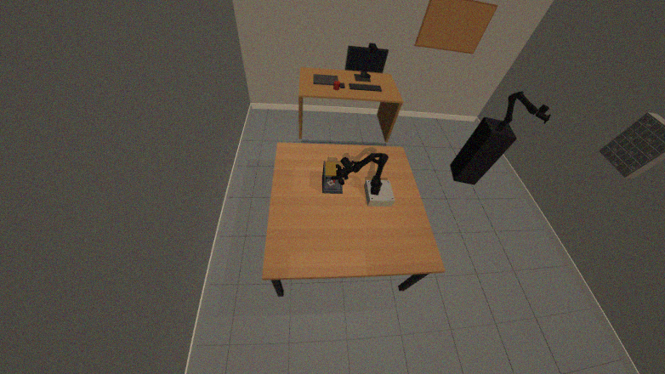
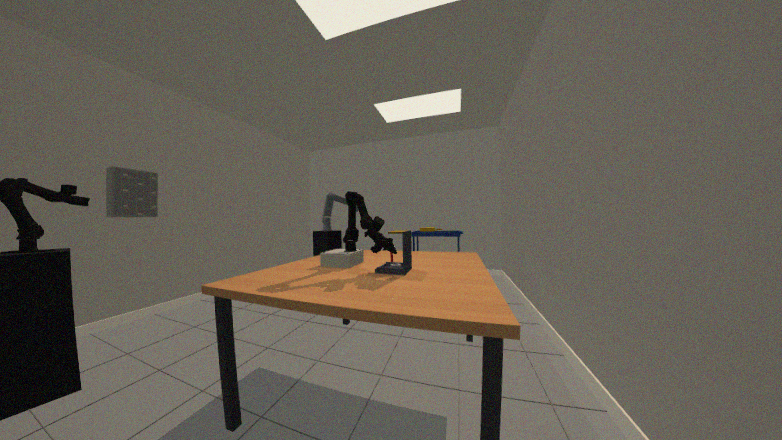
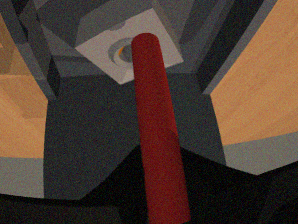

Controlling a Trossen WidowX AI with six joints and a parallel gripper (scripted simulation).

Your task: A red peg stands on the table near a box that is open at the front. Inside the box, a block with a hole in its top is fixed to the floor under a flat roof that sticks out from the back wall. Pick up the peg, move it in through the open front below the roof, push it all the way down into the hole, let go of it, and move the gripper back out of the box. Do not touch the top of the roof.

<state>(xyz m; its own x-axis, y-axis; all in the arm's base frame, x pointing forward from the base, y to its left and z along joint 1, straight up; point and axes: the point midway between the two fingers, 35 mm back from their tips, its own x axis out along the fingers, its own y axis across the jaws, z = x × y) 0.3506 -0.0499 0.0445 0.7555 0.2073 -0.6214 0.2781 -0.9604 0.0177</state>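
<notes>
Closing on the red peg (image 1: 333, 181) (image 2: 392, 256) (image 3: 159, 135), our jaws stand nearly shut, with only the peg's thickness between them. We have the peg by one end; the other reaches down over the block (image 1: 330, 184) (image 3: 165, 62), close to upright in the exterior view. From the wrist we see its free end just beside the block's round hole (image 3: 121, 52), not in it; whether it touches the block's top, we cannot tell.

Around the block lies the dark box (image 1: 332, 191) (image 2: 407, 252) (image 3: 85, 120), its side walls rising left and right in the wrist view. Our arm (image 1: 382, 160) (image 2: 351, 210) leans in from the white base box (image 1: 381, 201) (image 2: 341, 259), and the yellow roof (image 1: 330, 168) (image 2: 397, 232) juts from the back wall. All of this stands on our wooden desk (image 1: 349, 232) (image 2: 437, 306) (image 3: 255, 65).

Farther off, we see another black arm (image 1: 509, 104) (image 2: 20, 213) on a tall dark pedestal (image 1: 483, 153) (image 2: 35, 328). By the wall stands a workstation (image 1: 318, 94) with a monitor (image 1: 367, 59), a keyboard (image 1: 365, 87) and a red mug (image 1: 336, 85), while the exterior view shows a blue table (image 2: 437, 233) well apart behind our desk.
</notes>
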